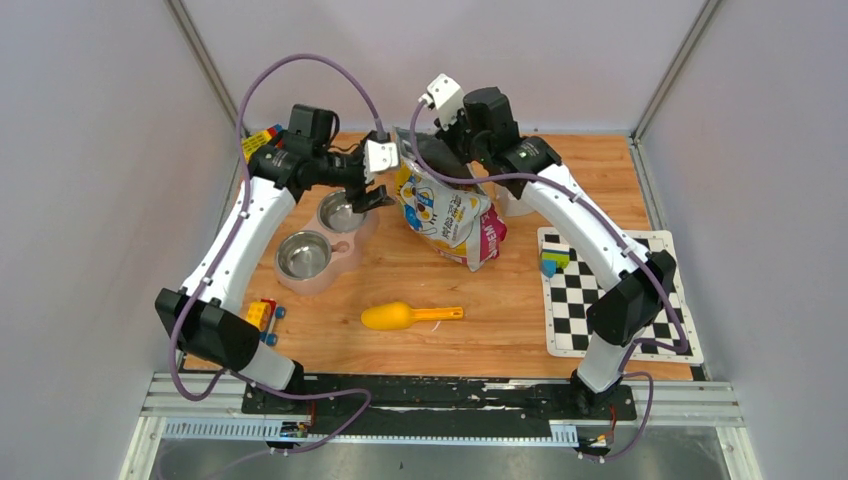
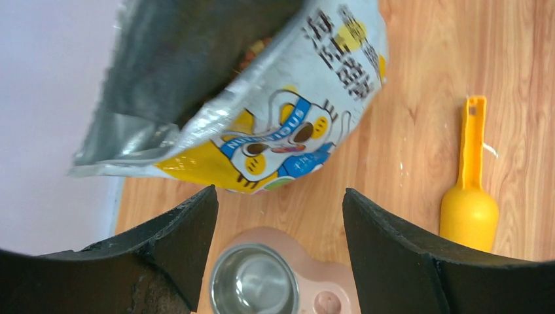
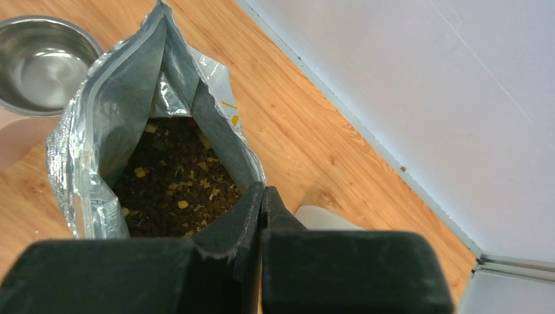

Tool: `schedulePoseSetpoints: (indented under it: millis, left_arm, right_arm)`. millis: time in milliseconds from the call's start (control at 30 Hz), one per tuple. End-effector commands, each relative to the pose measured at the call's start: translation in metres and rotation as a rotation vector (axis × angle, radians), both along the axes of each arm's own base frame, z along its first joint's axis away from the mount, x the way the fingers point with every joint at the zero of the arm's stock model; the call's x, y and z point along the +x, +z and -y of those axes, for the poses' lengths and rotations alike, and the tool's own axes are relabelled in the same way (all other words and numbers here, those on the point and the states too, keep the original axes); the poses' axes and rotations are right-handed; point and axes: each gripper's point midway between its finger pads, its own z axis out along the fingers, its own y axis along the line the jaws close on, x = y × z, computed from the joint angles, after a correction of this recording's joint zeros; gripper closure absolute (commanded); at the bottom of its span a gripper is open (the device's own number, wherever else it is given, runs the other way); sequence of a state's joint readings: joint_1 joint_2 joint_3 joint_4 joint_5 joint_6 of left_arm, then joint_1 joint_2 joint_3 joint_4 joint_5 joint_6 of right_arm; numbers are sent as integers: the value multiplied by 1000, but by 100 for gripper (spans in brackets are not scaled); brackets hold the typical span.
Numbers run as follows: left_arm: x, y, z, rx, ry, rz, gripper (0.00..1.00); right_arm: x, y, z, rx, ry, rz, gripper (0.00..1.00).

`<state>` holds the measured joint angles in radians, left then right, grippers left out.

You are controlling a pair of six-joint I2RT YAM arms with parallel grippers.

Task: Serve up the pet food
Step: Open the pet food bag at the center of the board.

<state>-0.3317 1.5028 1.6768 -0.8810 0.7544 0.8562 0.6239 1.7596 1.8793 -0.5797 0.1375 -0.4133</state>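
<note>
One scoop: the yellow scoop [image 1: 410, 316] lies flat near the middle of the table's near edge, bowl end toward the left edge. No gripper touches it.
Double bowl: the pink double bowl [image 1: 350, 252] sits toward the left edge, about halfway back. You can see both steel cups bare inside.
Left gripper: the left gripper [image 1: 375, 197] hovers over the farther cup with its fingers spread wide and nothing between them. It looks across at the printed face of the bag.
Bag: the bag [image 1: 448, 210] stands in the far middle of the table, just beside the bowl. Its mouth is open and its top leans toward the left edge.
Pet food: the pet food [image 3: 173, 186] is all down inside the bag, a dark bed of small pieces well below the silver rim.
Right gripper: the right gripper [image 3: 262, 193] is at the far side of the bag's mouth. Its fingers are pressed together, and I judge them pinched on the back rim.
Handling: expect thin, crinkly, slick film that buckles instead of holding its shape, with the weight low in the kibble. One rim pinch will probably let the bag swing and fold.
Where to hold: take the free front rim or a lower corner with your open gripper so the mouth stays spread. The pieces are loose and will run out fast once you tip it.
</note>
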Motion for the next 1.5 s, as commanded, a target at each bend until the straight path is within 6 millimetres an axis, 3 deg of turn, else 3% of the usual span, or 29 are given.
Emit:
schedulePoseSetpoints:
  millis: [0, 33, 133, 367, 600, 867, 1233, 1467]
  left_arm:
    - [-7, -14, 8, 33, -181, 125, 21]
    - [-7, -14, 11, 28, -211, 148, 12]
    - [-4, -15, 21, 24, -245, 174, 4]
    - [5, 4, 37, 21, -240, 228, 4]
    - [-9, 11, 47, 25, -269, 230, 5]
    - [14, -10, 64, 95, -251, 258, 15]
    - [44, -14, 76, 107, -199, 266, 28]
    - [53, -10, 79, 96, -172, 269, 45]
  right_arm:
    - [-3, 34, -3, 147, 28, 8, 100]
    - [-3, 33, -2, 154, 33, -4, 100]
    - [-7, 25, -7, 168, 64, -40, 100]
    - [-11, 10, -11, 170, 96, -89, 100]
    - [-10, -7, -9, 189, 103, -148, 100]
    - [-17, -7, -8, 190, 118, -159, 100]
    - [-21, 0, -4, 179, 124, -138, 100]
    - [-23, 3, -4, 173, 133, -134, 100]
